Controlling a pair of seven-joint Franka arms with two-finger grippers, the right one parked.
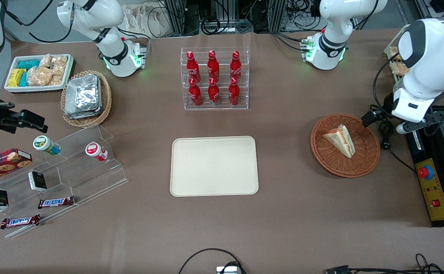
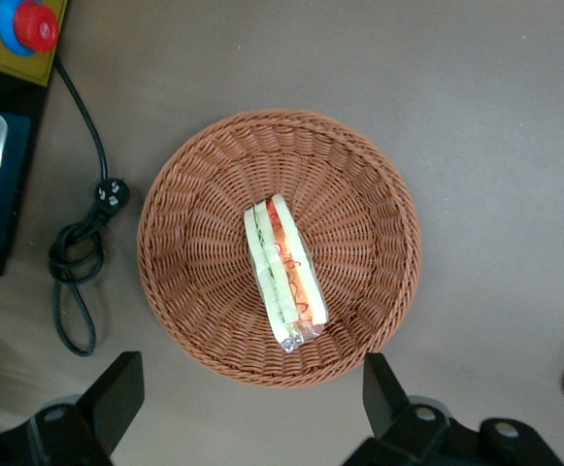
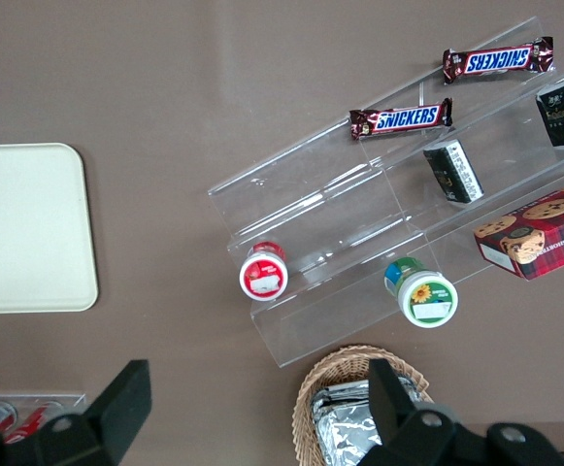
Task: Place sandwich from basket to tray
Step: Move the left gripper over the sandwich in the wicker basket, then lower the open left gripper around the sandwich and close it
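Sandwich (image 1: 340,140) lies inside the basket (image 1: 366,167), not yet grasped. Tray (image 1: 214,166), well apart from the basket, carries nothing. Gripper (image 2: 252,403) hangs above the basket, fingers spread and holding nothing. Descent, grasp, transfer and release all remain.

The working left arm is raised at its own end of the table, its bulky white upper link and wrist housing seen in the front view bending downward. The gripper (image 2: 252,408) hangs well above the table surface, pointing straight down, contacting nothing. Its two dark fingers (image 2: 116,393) stand wide apart with the jaws spread, nothing held between them; seen from the wrist camera, the basket (image 2: 189,175) with the sandwich (image 2: 283,272) lies below, near the middle of the view.
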